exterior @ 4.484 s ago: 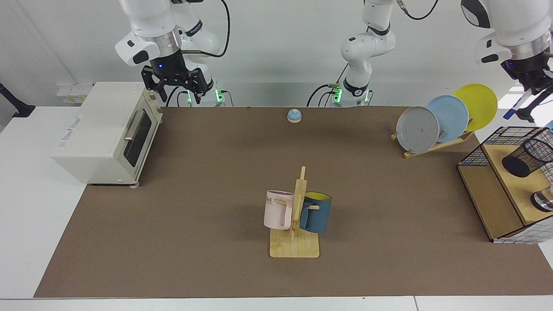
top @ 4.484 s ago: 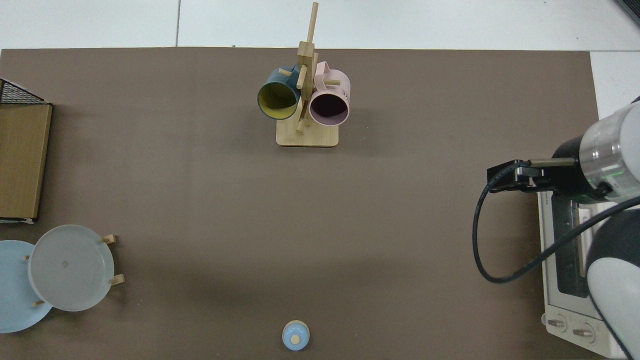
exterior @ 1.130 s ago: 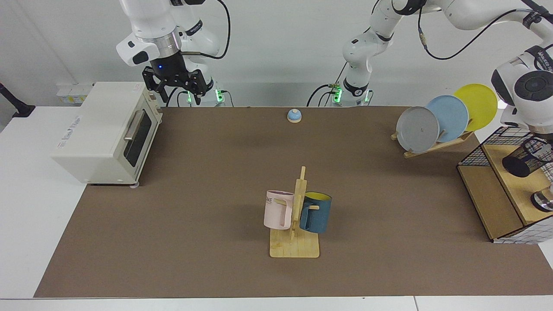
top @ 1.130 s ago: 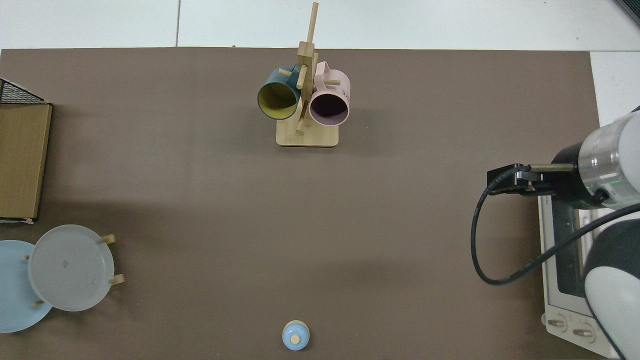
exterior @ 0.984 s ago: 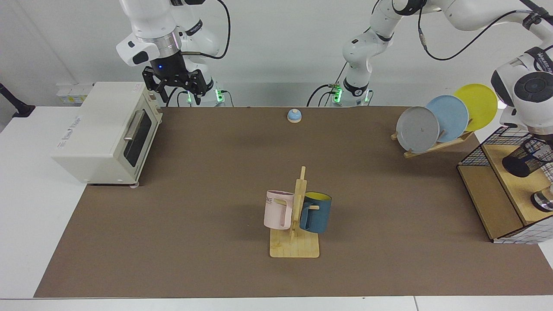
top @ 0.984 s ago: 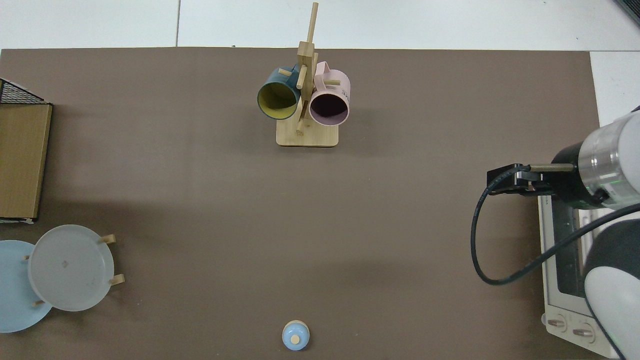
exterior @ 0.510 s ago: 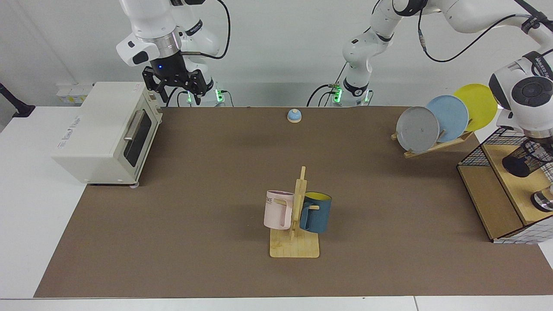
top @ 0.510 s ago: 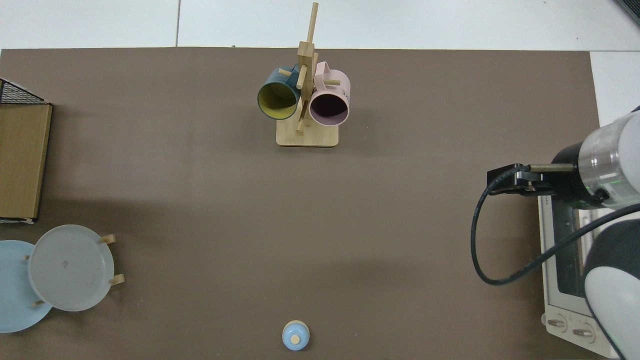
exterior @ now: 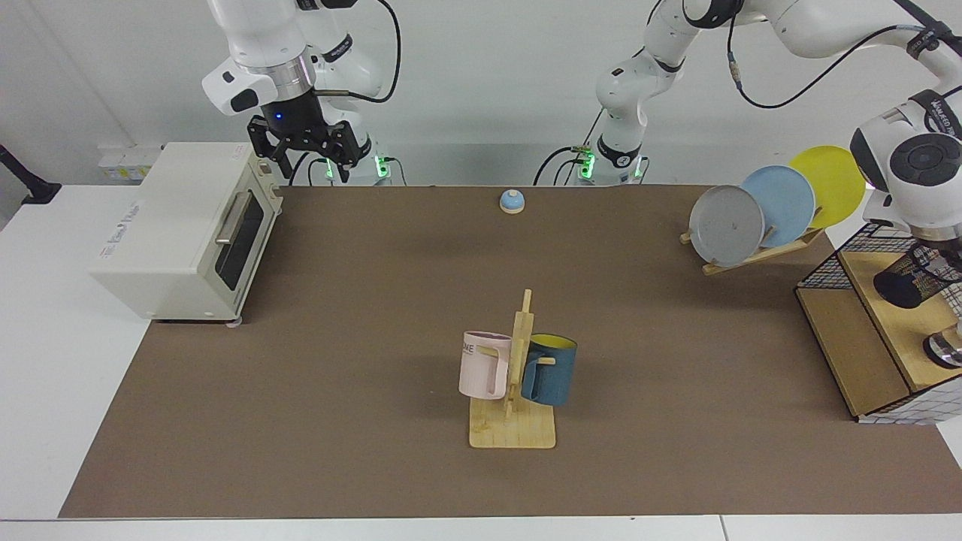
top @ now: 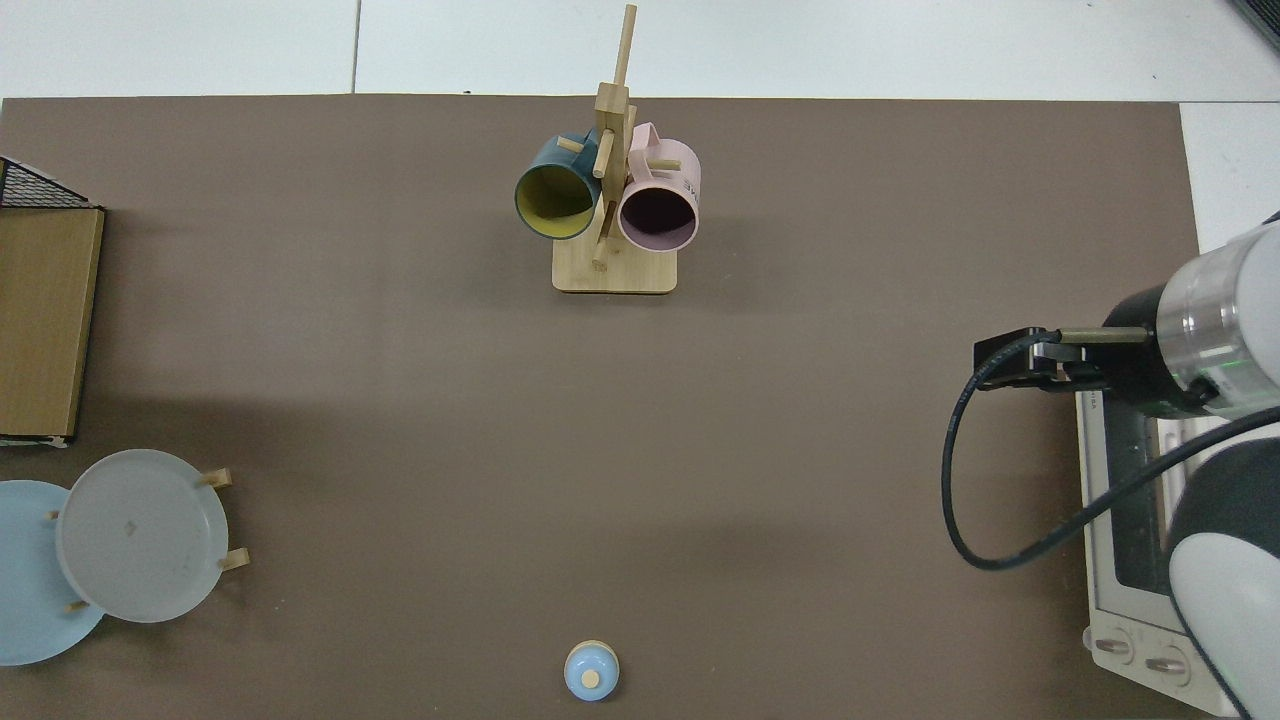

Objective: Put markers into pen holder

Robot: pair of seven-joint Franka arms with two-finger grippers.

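A: Facing view first: where is the left claw (exterior: 948, 263) sitting?

B: It is hanging at the far edge of the frame, slanting down from a bent wrist, right over the pen holder (exterior: 913, 275). The arm is arching high from its base and folding down at the elbow.

A: Is the left claw wide or narrow?

B: I cannot tell; the wrist housing and the mesh are hiding it. The marker is not showing either.

A: And the pen holder itself?

B: It is lying tilted just under that claw, on the wooden shelf (exterior: 894, 315) inside the wire basket (exterior: 827, 274), with a small shiny round object (exterior: 945, 349) nearer the camera.

A: What is the right arm doing?

B: Waiting. The right claw (exterior: 304, 154) is pointing downward with its fingers spread wide and holding nothing, just beside the top corner of the toaster oven (exterior: 180, 229). In the top view it (top: 1030, 362) is reaching over the oven's front edge, well apart from the mug rack (top: 610, 215) on the worktop (top: 400, 400).
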